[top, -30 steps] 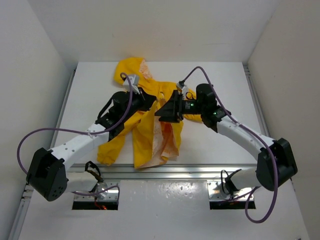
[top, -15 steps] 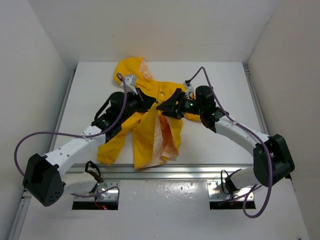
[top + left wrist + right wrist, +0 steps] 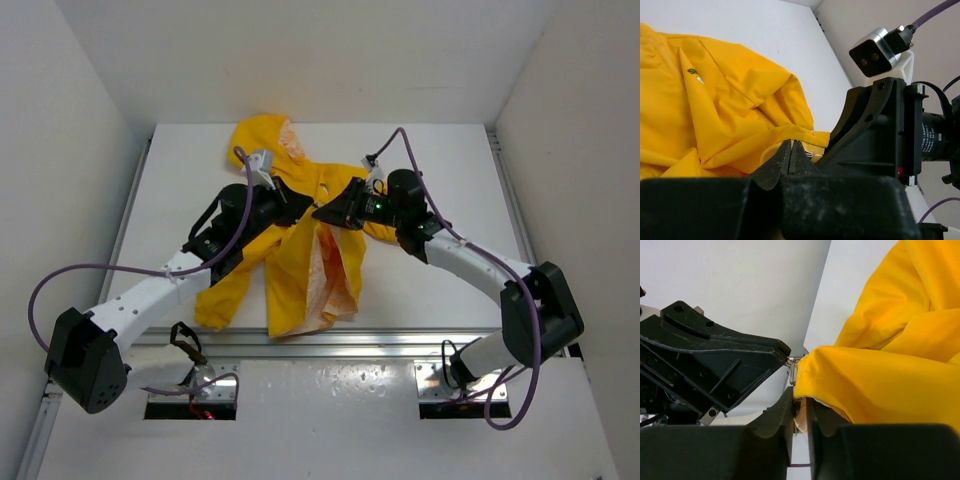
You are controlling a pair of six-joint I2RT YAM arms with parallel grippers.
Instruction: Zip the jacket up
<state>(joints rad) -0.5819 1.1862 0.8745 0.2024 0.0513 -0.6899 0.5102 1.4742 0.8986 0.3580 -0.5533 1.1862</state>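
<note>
The right gripper (image 3: 322,213) has moved up from the open front of the jacket (image 3: 300,275) toward the collar and now sits just beside the left gripper (image 3: 298,208). Its jaws were spread wide a second ago. They have since narrowed onto the yellow front edge between them, pinching the fabric by the zipper.

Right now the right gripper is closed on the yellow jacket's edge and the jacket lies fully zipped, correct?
Not zipped: the top view shows the jacket lying open, its patterned lining exposed. The right gripper is closed on its edge, as you said.
</note>
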